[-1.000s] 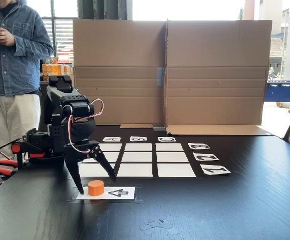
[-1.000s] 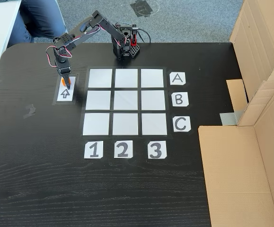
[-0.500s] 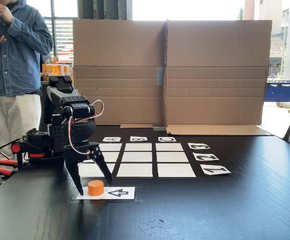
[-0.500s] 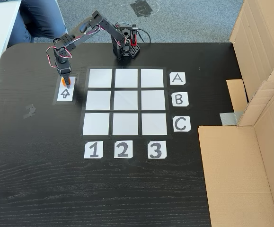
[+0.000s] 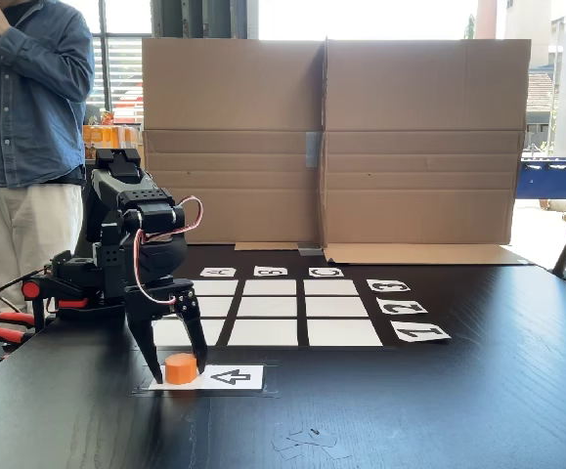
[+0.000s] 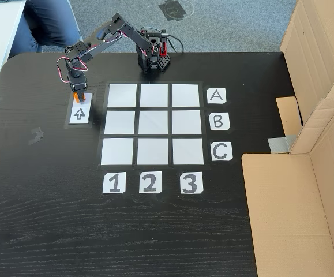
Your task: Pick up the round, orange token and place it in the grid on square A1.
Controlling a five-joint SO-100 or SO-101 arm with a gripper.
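In a fixed view the gripper (image 5: 179,370) points down with its two fingers straddling the token (image 5: 180,368), apparently closed on it. The token sits on the arrow card (image 5: 226,377) on the tabletop (image 5: 439,410), left of the grid (image 6: 152,124).

The arm (image 5: 131,230) is all matte black plastic, chunky boxy servo blocks stacked up, with a loop of red and white wires (image 5: 180,223) curling off the side. Gripper (image 5: 179,363) has two long pointed black fingers. Base (image 5: 67,283) has red-handled clamps and an orange-red knob. From above it's skinny black links, red bit at the base (image 6: 164,46).
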